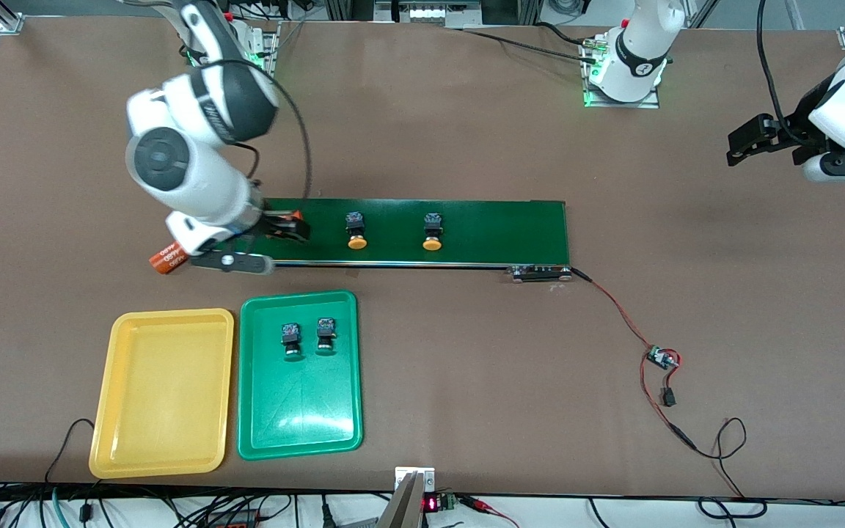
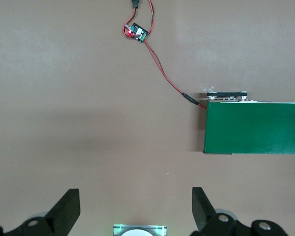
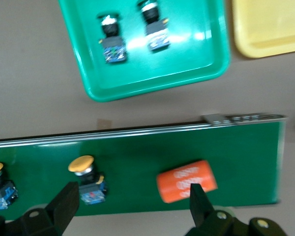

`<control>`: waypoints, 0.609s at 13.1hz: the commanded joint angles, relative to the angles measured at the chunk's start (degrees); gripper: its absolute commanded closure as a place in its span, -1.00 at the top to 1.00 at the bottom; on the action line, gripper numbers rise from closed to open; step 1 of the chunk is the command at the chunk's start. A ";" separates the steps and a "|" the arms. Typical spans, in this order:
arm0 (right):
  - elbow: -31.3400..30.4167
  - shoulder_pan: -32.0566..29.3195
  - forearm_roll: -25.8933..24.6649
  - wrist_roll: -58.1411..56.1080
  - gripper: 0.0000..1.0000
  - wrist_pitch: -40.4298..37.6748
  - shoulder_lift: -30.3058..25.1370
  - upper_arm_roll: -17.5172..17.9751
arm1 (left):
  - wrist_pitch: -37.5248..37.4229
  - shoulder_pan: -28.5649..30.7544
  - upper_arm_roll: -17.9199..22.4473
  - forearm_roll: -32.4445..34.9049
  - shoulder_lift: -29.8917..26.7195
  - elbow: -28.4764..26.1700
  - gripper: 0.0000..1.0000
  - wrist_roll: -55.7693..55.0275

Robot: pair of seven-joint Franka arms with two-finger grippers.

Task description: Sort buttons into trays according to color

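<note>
We count two yellow-capped buttons (image 1: 356,233) (image 1: 432,232) and two buttons in the green tray (image 1: 290,340) (image 1: 326,334), their caps hard to make out. We see two trays, one yellow (image 1: 166,392), one green (image 1: 298,411), two orange cylinders (image 1: 168,258) (image 3: 187,181) and one belt (image 1: 496,231).

My right arm hides the long dark-green conveyor belt's (image 1: 466,231) end and most of the orange "4680" cylinder (image 1: 166,259) there, while my left arm (image 1: 844,125) is cut off at the frame edge.

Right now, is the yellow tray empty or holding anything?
Empty. The yellow tray shows only bare plastic; both yellow-capped buttons lie on the conveyor belt.
</note>
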 commanded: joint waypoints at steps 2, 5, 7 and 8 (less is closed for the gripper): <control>-1.11 3.43 -2.83 0.95 1.00 2.84 3.12 -0.33 | -1.64 -0.04 -0.09 -0.21 0.93 2.14 1.00 0.94; -10.31 3.97 -2.75 1.21 1.00 11.95 0.94 0.46 | -1.64 -0.13 -0.09 -0.21 0.93 2.14 1.00 0.94; -15.68 3.62 -2.84 2.87 1.00 16.71 -1.08 2.39 | -1.64 -0.13 -0.18 -0.21 0.93 2.14 1.00 0.94; -17.27 3.53 -2.84 3.14 1.00 18.21 -1.61 2.83 | -1.64 -0.13 -0.18 -0.21 0.93 2.14 1.00 0.85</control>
